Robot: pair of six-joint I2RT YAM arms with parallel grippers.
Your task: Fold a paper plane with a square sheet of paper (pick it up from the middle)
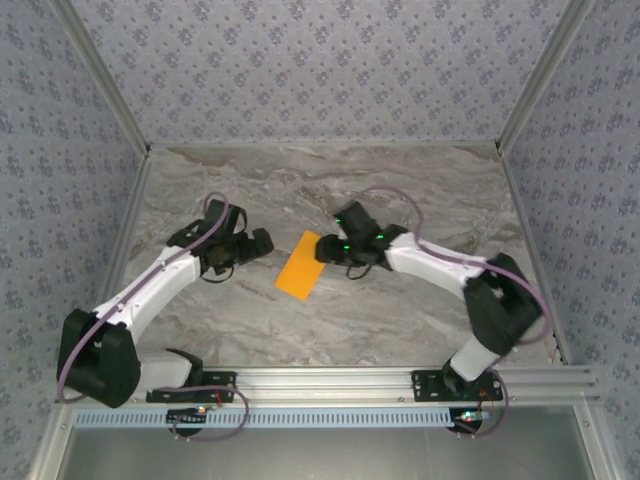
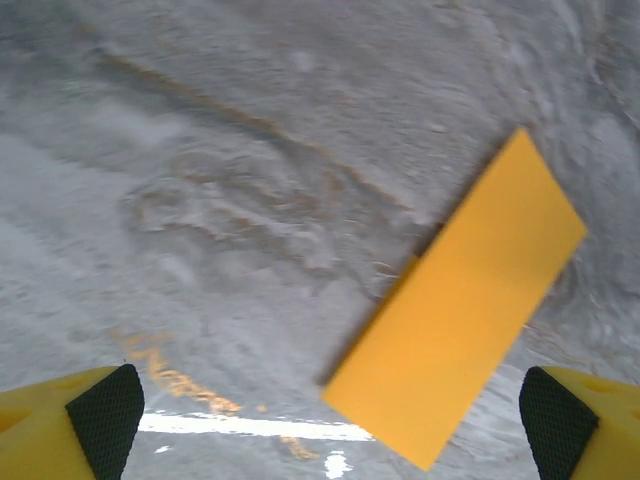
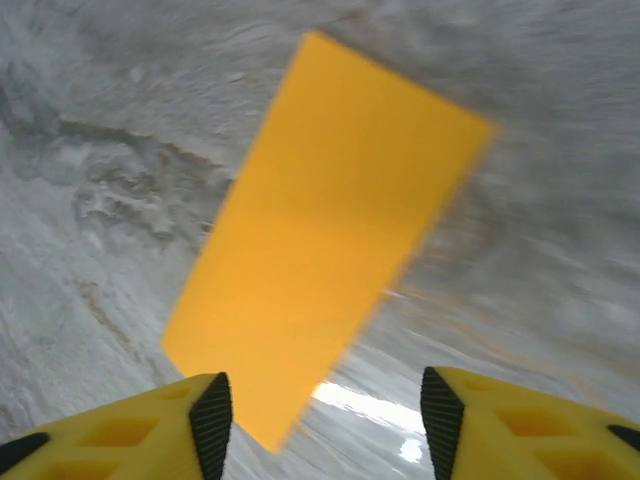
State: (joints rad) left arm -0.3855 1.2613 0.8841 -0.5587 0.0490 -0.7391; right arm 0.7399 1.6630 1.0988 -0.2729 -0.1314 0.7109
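Grey-veined marble desk [image 1: 400, 190] inside a booth with blue-grey patterned walls [image 1: 300, 70], seen from above and from both wrists. Near the desk's middle lies the orange sheet of paper [image 1: 300, 265], a long rectangle and not a square, apparently folded in half. It rests flat on the marble and slanted, one short end toward the back, the other toward the arms. It sits between the two arms, where either can reach it. Just to its right, the right end effector [image 1: 335, 255] hangs low beside the sheet's long edge. Its yellow, black-padded fingers stand about half apart, with only the sheet's near corner on the desk below them, so no grip can be seen. To the left, a little apart from the paper, the left end effector [image 1: 262, 243] points at it with fingers spread wide and empty. Judging from this, the first fold looks done. The right arm seems placed to press or pinch an edge for the next crease, the left standing clear.
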